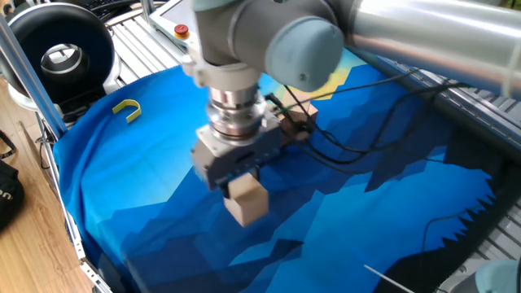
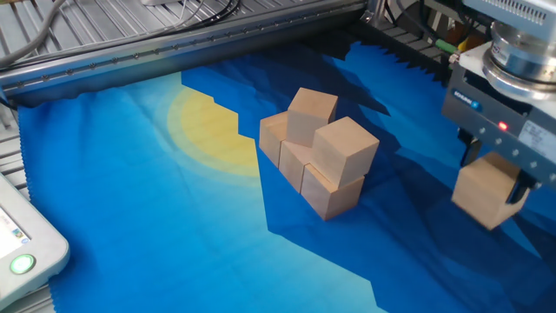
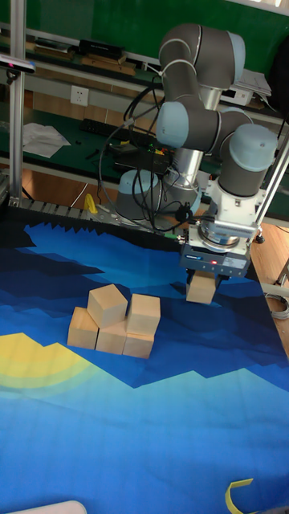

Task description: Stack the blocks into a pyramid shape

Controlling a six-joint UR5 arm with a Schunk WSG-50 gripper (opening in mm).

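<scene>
My gripper (image 1: 244, 181) is shut on one tan block (image 1: 247, 201), held low over the blue cloth. The same held block (image 2: 486, 190) shows at the far right in the other fixed view, between the fingers of the gripper (image 2: 497, 174). The other blocks (image 2: 319, 161) form a pile at the cloth's middle: a bottom row of three with two on top. In the tall view the pile (image 3: 114, 323) lies left of the gripper (image 3: 204, 281) and its block (image 3: 202, 289). In one fixed view the arm hides most of the pile (image 1: 299, 114).
A small yellow hook-shaped piece (image 1: 127, 108) lies near the cloth's edge, also seen as the yellow piece (image 3: 237, 491). Black cables (image 1: 366, 122) trail across the cloth. A black round device (image 1: 61, 49) and a white box with a green button (image 2: 17, 252) sit beside the table.
</scene>
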